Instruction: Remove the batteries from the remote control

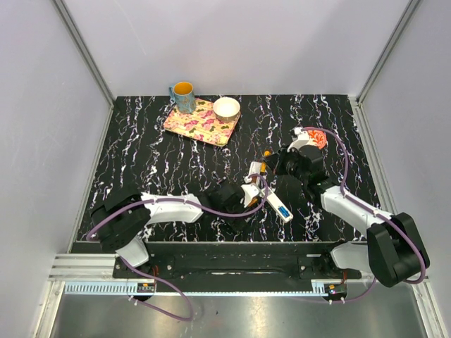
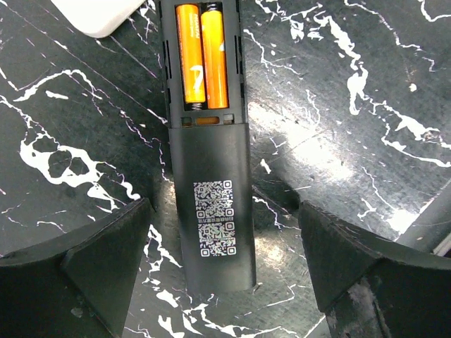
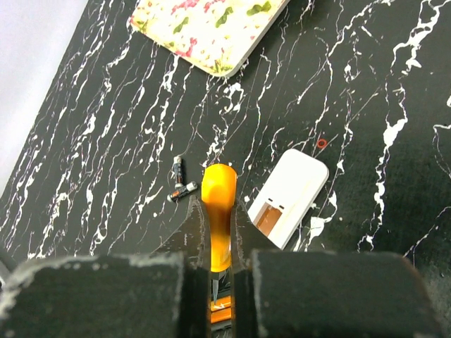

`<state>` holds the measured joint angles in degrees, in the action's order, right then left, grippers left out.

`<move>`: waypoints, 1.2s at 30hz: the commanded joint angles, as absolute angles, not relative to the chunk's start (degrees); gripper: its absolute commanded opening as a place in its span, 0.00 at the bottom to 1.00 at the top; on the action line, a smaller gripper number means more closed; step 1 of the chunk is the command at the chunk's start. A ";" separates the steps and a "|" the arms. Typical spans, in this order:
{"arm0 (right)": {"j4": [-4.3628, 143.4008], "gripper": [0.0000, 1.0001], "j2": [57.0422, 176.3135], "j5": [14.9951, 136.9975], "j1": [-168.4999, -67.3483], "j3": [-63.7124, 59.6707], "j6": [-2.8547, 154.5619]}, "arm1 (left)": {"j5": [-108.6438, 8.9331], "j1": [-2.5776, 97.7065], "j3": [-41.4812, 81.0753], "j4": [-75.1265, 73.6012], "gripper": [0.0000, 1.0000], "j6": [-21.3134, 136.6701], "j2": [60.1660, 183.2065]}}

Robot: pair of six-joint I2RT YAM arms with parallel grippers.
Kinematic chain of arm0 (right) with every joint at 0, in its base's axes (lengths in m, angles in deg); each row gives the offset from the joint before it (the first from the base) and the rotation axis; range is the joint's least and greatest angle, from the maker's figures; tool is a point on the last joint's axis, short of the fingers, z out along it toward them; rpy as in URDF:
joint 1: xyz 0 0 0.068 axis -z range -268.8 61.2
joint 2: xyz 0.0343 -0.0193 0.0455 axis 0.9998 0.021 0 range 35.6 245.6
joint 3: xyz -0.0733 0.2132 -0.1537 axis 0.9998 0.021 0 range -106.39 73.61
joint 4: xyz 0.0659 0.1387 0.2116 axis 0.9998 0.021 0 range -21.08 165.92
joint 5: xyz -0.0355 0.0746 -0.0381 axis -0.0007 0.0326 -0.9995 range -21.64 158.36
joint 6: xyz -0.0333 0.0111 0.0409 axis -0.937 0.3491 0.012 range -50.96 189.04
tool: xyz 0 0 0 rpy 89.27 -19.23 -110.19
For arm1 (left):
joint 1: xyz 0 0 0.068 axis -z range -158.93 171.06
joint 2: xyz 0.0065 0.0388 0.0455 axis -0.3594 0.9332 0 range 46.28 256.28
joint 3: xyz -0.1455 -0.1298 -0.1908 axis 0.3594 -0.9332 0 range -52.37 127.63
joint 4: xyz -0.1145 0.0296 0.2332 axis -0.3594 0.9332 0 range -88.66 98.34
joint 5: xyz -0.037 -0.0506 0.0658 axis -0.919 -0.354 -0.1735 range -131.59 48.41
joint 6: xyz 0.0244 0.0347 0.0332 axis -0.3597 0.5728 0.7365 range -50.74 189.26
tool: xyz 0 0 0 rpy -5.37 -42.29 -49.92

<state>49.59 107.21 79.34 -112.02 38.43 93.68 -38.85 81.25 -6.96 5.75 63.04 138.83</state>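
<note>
A black remote (image 2: 211,176) lies face down with its battery bay open, and two orange batteries (image 2: 204,56) sit side by side in it. My left gripper (image 2: 224,208) is open, one finger on each side of the remote's near end, not touching it; it also shows in the top view (image 1: 239,196). My right gripper (image 3: 215,218) is shut on an orange-handled tool (image 3: 218,190), held upright over the batteries (image 3: 220,308) seen between the fingers. Two small dark cells (image 3: 180,182) lie loose on the table beyond the tool.
A white remote (image 3: 289,197) with an open, empty bay lies beside the tool; its corner shows in the left wrist view (image 2: 99,14). A white bar with a blue patch (image 1: 280,209) lies near the grippers. At the back stand a floral tray (image 1: 201,123), a mug (image 1: 182,95) and a bowl (image 1: 227,108).
</note>
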 commanded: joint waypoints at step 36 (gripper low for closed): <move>26.21 0.00 103.45 60.80 -124.31 53.66 81.61 | -49.33 74.50 -13.35 2.49 0.52 57.39 134.08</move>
<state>30.18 104.24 62.75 -124.00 53.10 83.19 -47.68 74.49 -12.65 3.08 58.10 133.76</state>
